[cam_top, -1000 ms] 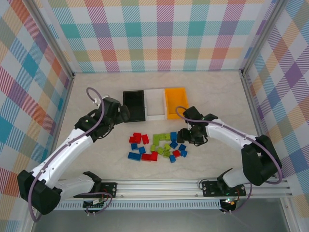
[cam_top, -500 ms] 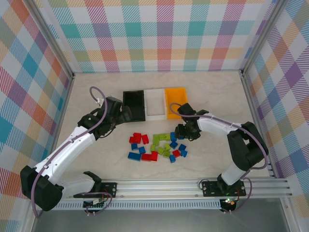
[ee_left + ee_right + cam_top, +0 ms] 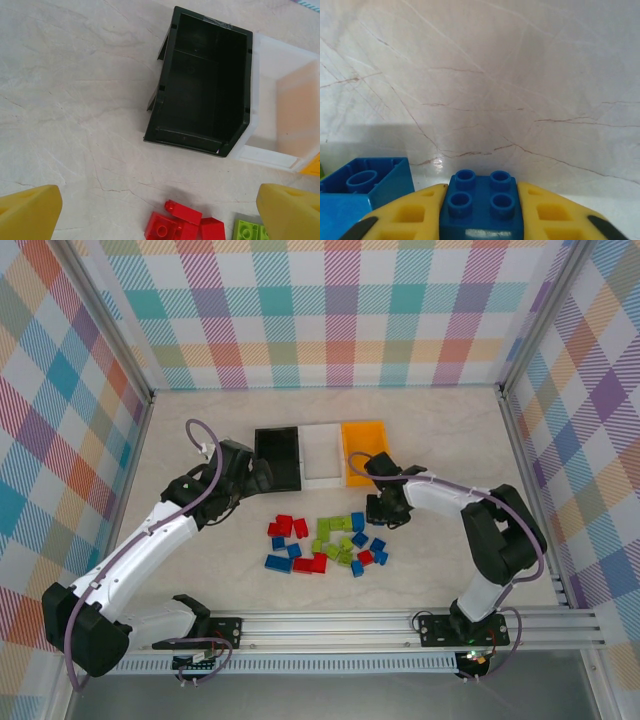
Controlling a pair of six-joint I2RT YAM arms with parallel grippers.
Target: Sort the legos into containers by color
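Right gripper (image 3: 384, 512) is clamped on a blue brick (image 3: 481, 202) at the right edge of the lego pile (image 3: 322, 542) on the surface. Left gripper (image 3: 257, 478) is wide open, holding nothing, beside the black bin (image 3: 277, 460). White (image 3: 322, 455) and orange (image 3: 364, 452) bins sit alongside.

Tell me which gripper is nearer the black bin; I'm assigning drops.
Left. The left gripper hovers at the near-left corner of the black bin; the right gripper, pinching a blue brick, sits in front of the orange bin.
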